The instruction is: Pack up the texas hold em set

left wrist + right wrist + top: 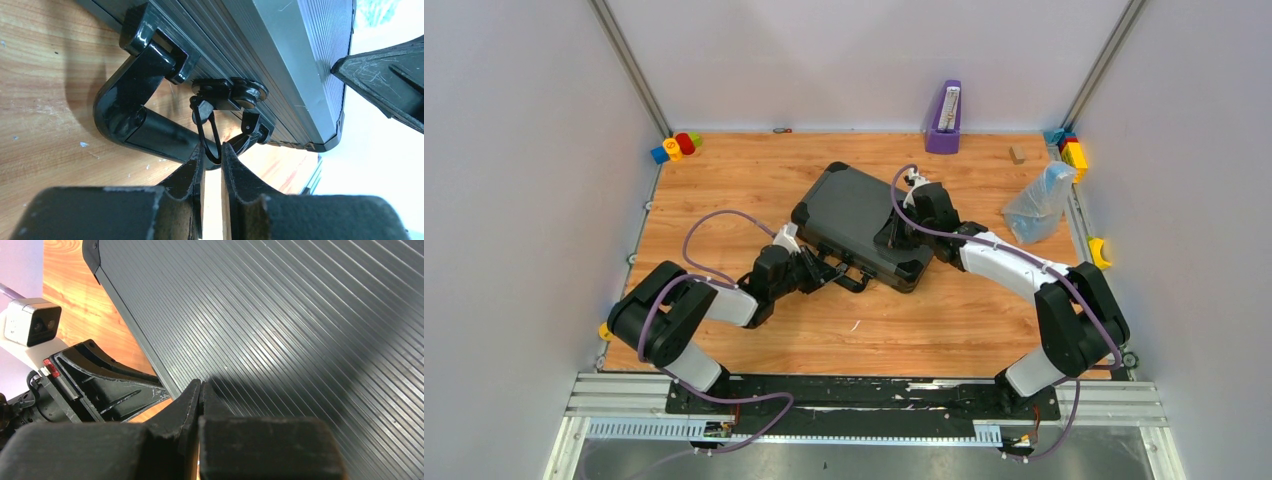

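Now: your left gripper (212,150) is pinched on a thin black loop (205,125) under the latch, at 9 o'clock of the handle (125,120). Your right gripper (201,386), fingers together, touches the ribbed lid (300,340). The case (849,210) lies closed mid-table (724,190), with the left gripper at its 7 o'clock edge and the right at 3 o'clock.

Nothing written can be read in any view: no word, number or brand. The small red tag (48,368) beside the white camera box (31,320) carries marks too small to make out. The white strip (946,108) in the purple holder (943,140) on the bench (724,180) shows dark marks, also unreadable.
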### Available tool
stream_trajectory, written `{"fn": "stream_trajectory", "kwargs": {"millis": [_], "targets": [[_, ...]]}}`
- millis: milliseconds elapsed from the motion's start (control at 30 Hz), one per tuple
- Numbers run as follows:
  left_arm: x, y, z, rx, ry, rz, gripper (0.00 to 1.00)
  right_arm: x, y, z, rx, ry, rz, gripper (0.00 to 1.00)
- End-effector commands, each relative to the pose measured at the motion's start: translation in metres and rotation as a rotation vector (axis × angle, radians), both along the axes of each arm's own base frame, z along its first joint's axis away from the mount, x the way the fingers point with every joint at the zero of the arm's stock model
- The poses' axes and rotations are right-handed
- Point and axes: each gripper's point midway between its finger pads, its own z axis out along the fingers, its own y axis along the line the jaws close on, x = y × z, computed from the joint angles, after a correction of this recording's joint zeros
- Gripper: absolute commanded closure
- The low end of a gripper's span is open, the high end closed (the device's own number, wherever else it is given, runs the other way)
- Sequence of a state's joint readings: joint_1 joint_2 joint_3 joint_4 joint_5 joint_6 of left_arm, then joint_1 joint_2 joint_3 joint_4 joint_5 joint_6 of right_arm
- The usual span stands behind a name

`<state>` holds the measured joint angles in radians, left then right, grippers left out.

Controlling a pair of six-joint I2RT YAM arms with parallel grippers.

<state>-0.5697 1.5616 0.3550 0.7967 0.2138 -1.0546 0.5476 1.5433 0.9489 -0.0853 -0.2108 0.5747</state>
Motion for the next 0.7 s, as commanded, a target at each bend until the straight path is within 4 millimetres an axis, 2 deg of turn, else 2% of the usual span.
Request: {"fn": "stream_trajectory", "kwargs": {"millis": [0, 367, 533, 667], "targets": [[0.022, -0.012, 0.041, -0.039, -0.139, -0.004, 0.90, -0.021, -0.016, -0.045, -0.111, 0.122, -0.007, 1.00], [0.028, -0.012, 0.064, -0.029, -0.198, 0.001, 0.94, -0.021, -0.016, -0.049, -0.116, 0.129, -0.008, 1.00], [0.032, -0.014, 0.063, -0.019, -0.203, -0.003, 0.76, -0.020, -0.015, -0.050, -0.114, 0.128, -0.006, 1.00], [0.034, -0.020, 0.069, -0.058, -0.224, -0.015, 0.61, -0.021, -0.015, -0.050, -0.115, 0.130, -0.004, 1.00]]}}
